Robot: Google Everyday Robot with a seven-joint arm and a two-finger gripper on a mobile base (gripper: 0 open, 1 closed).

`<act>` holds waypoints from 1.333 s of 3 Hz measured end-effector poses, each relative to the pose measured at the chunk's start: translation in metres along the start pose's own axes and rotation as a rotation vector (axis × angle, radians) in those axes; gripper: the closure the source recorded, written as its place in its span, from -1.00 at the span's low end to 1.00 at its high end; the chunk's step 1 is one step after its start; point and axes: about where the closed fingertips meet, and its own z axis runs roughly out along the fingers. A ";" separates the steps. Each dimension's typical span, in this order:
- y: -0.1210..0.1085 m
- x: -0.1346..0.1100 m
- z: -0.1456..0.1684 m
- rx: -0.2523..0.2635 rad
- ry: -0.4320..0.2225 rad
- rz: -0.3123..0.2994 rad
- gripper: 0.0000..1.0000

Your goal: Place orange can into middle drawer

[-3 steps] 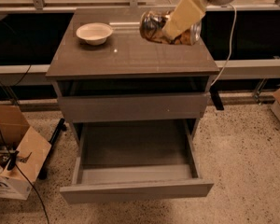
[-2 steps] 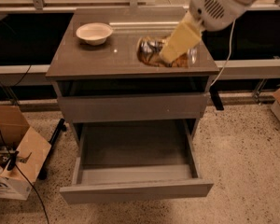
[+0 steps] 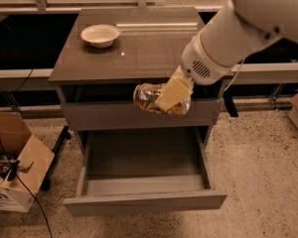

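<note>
In the camera view the gripper [image 3: 168,97] sits at the centre of the frame, clamped on the orange can [image 3: 146,98]. The can lies sideways in mid-air in front of the closed upper drawer front [image 3: 104,115] and above the open drawer [image 3: 144,202] in the lower middle. A white bowl [image 3: 100,35] rests on the cabinet top [image 3: 149,53], upper left. The arm should probably lower the can between the drawer's side walls and release it low, since a sideways can may roll.
</note>
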 end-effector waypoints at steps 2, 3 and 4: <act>-0.006 0.029 0.113 -0.067 -0.048 0.041 1.00; -0.011 0.027 0.115 -0.056 -0.052 0.047 1.00; -0.042 0.016 0.115 0.024 -0.090 0.065 1.00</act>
